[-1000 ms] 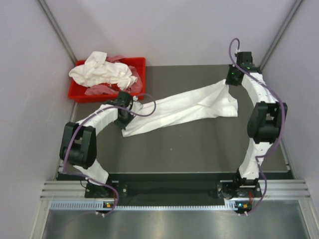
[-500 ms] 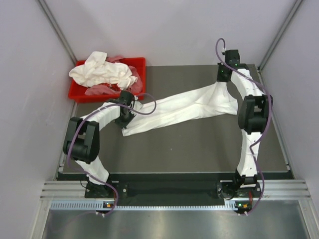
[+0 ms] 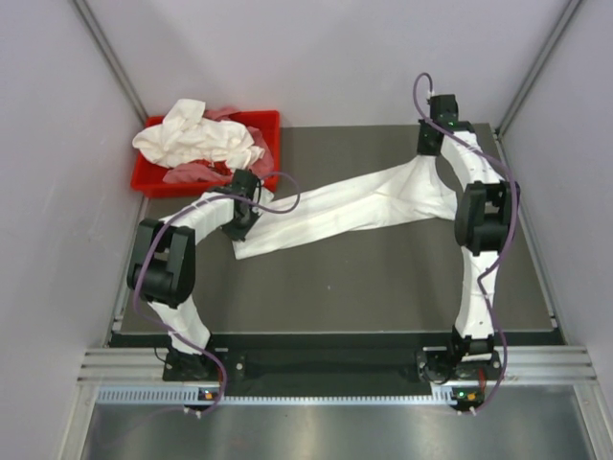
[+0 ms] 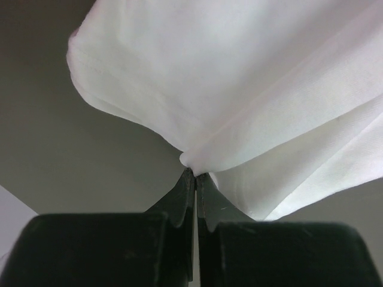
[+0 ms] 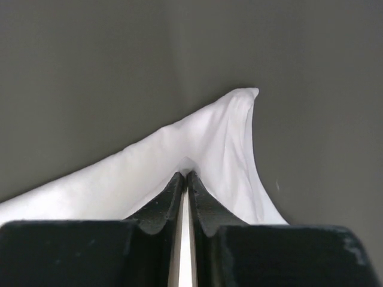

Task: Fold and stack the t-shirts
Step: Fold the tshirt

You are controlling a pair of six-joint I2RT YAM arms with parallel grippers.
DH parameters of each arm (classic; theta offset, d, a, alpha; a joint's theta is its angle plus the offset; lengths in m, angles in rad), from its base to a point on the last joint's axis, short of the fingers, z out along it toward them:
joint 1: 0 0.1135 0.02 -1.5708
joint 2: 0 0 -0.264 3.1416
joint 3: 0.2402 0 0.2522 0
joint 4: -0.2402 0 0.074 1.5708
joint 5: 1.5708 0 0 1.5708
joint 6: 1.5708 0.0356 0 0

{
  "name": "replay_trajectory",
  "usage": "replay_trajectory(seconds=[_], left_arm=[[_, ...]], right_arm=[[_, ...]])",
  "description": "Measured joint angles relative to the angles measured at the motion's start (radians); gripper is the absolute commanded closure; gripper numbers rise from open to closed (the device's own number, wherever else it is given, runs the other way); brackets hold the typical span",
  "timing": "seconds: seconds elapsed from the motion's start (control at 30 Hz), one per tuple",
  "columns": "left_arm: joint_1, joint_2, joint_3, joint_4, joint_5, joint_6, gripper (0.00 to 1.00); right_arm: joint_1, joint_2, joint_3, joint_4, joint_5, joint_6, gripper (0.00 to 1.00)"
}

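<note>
Two robot arms work over one dark grey table surface (image 3: 364, 278). One plain white short-sleeved cotton t-shirt (image 3: 354, 206) is drawn out between them as a long diagonal band, running from the left-centre of the table to its far right corner. Whether the band touches the surface along its length cannot be told.

The left gripper (image 4: 195, 173) has both fingers pressed together on a pinched fold of the t-shirt at the band's near left end. In the left wrist view the cloth fans out from that pinch in several soft layers.

The right gripper (image 5: 185, 174) likewise has its two fingers closed on a fold of the same t-shirt, at the far right end. One rounded corner of cloth stands just beyond its fingertips.

One red rectangular plastic bin (image 3: 270, 123) sits at the far left corner, just beside the left gripper. It holds one crumpled heap of white cloth (image 3: 196, 139); the number of garments in it cannot be counted. Some pink fabric (image 3: 187, 174) shows beneath the heap.
</note>
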Motion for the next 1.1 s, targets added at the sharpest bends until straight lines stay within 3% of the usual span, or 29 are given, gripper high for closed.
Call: replay_trajectory(seconds=[0.03, 0.07, 0.1, 0.17, 0.2, 0.3, 0.37, 0.5, 0.63, 0.7, 0.9, 0.97, 1.1], left_arm=[[0.0, 0.0, -0.002, 0.0, 0.001, 0.0, 1.0], [0.0, 0.0, -0.005, 0.0, 0.001, -0.001, 1.0], [0.0, 0.0, -0.007, -0.002, 0.001, -0.003, 0.86], [0.0, 0.0, -0.008, -0.005, -0.004, -0.011, 0.69], [0.0, 0.0, -0.008, -0.006, -0.009, -0.018, 0.63], [0.0, 0.0, 0.001, -0.023, -0.024, -0.042, 0.62], [0.0, -0.021, 0.007, -0.034, -0.033, -0.057, 0.64], [-0.035, -0.167, -0.037, -0.035, -0.022, -0.047, 0.69], [-0.209, -0.318, -0.172, 0.007, -0.038, 0.006, 0.65], [-0.269, -0.295, -0.218, 0.027, -0.045, 0.036, 0.64], [-0.259, -0.155, -0.261, 0.102, -0.139, 0.098, 0.63], [-0.263, -0.152, -0.261, 0.13, -0.154, 0.108, 0.65], [-0.276, -0.152, -0.278, 0.18, -0.161, 0.112, 0.86]], right_arm=[[0.0, 0.001, 0.0, 0.0, 0.001, 0.002, 0.79], [0.0, 0.002, 0.001, 0.002, 0.002, 0.003, 0.46], [0.0, 0.003, 0.003, 0.001, 0.004, 0.011, 0.36], [0.0, 0.007, 0.013, -0.006, 0.013, 0.008, 0.22], [0.0, 0.011, 0.025, -0.015, 0.024, 0.012, 0.21], [-0.005, 0.009, 0.045, -0.042, 0.05, 0.021, 0.21], [-0.017, -0.023, 0.01, -0.048, 0.066, 0.045, 0.27], [-0.088, -0.222, -0.278, -0.041, 0.072, 0.121, 0.33], [-0.2, -0.391, -0.501, -0.061, 0.064, 0.181, 0.3], [-0.229, -0.41, -0.546, -0.056, 0.05, 0.196, 0.3], [-0.22, -0.399, -0.643, -0.034, -0.037, 0.235, 0.33], [-0.217, -0.38, -0.649, -0.019, -0.069, 0.246, 0.42], [-0.216, -0.344, -0.658, 0.008, -0.104, 0.269, 0.66]])
